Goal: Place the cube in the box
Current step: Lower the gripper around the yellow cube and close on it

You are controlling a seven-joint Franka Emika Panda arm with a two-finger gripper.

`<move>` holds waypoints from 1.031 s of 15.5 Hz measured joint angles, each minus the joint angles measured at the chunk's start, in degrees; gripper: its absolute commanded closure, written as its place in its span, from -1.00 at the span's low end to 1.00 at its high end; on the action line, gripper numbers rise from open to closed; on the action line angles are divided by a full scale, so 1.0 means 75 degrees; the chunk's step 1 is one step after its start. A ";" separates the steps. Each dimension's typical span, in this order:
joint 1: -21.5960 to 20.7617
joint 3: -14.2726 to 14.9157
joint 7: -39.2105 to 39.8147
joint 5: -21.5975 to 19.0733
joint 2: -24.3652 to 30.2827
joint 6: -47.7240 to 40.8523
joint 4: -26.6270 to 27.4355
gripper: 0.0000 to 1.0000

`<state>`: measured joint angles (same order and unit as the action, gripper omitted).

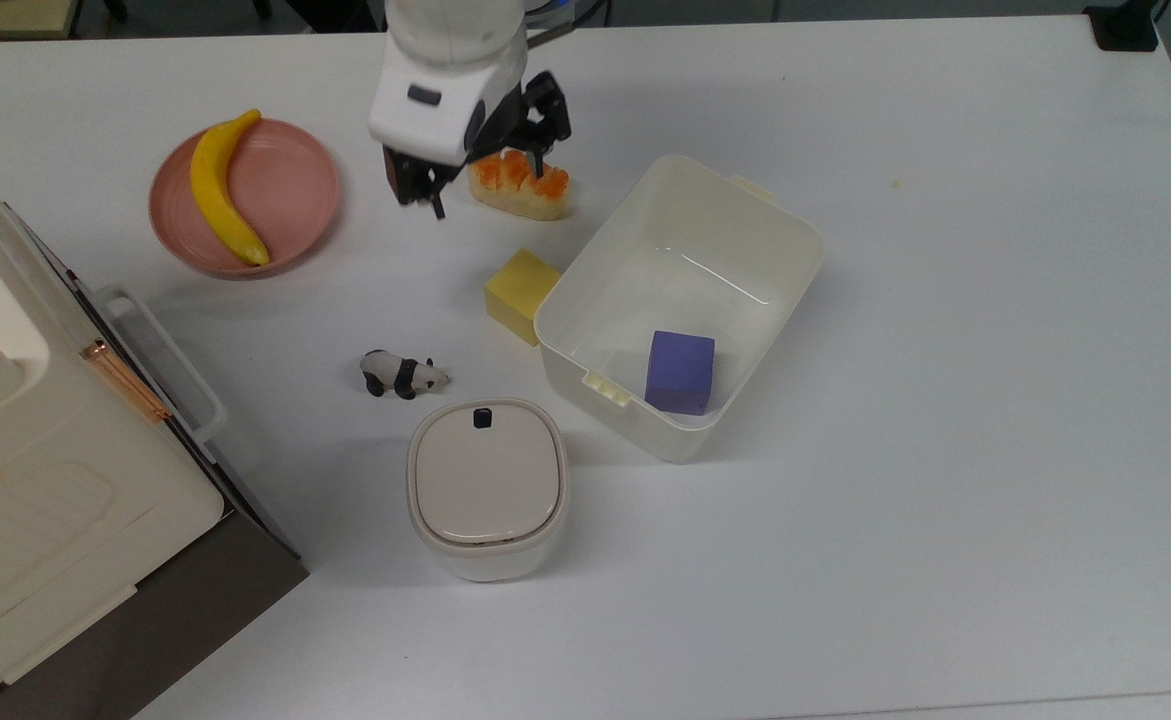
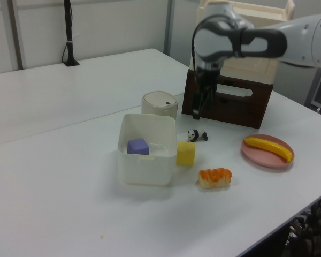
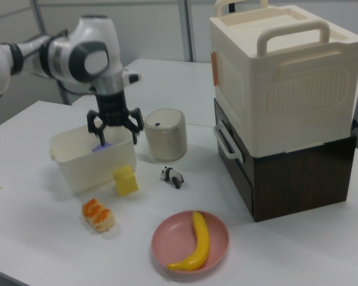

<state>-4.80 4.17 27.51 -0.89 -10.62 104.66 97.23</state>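
Observation:
The yellow cube [image 1: 522, 293] rests on the table against the outer wall of the cream-white box [image 1: 795, 232], on the top view's left of it. A purple cube [image 1: 680, 372] lies inside the box. My gripper [image 1: 485, 190] hangs open and empty above the table, up and to the left of the yellow cube in the top view, beside a piece of toy sushi. In the right view the gripper [image 3: 112, 138] spreads its fingers above the box [image 3: 86, 171] and the cube [image 3: 126, 180]. The left view shows the gripper [image 2: 200, 107] beyond the cube [image 2: 185, 153].
The toy sushi [image 1: 523, 188] lies just under the gripper. A banana [image 1: 220, 190] sits on a pink plate [image 1: 295, 190]. A panda figurine [image 1: 402, 374] and a white lidded container [image 1: 487, 490] stand near the cube. A large cream case [image 1: 35, 470] fills the top view's left edge.

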 measured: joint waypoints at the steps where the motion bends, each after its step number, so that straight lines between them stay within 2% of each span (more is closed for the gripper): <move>1: 0.0001 0.0060 0.0459 -0.0064 -0.0008 0.0296 0.0254 -1.00; 4: 0.0003 0.0145 0.1789 -0.0115 -0.0013 0.0812 0.0851 -1.00; 6: 0.0002 0.0152 0.2244 -0.0115 -0.0012 0.0977 0.1119 -1.00; 14: -0.0290 0.0151 0.2426 -0.0115 -0.0208 0.1943 0.1779 -1.00; 16: -0.0329 0.0150 0.2426 -0.0115 -0.0365 0.2097 0.1781 -0.92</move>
<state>-7.27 5.30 45.70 -1.76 -13.36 120.39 110.59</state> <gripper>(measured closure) 0.000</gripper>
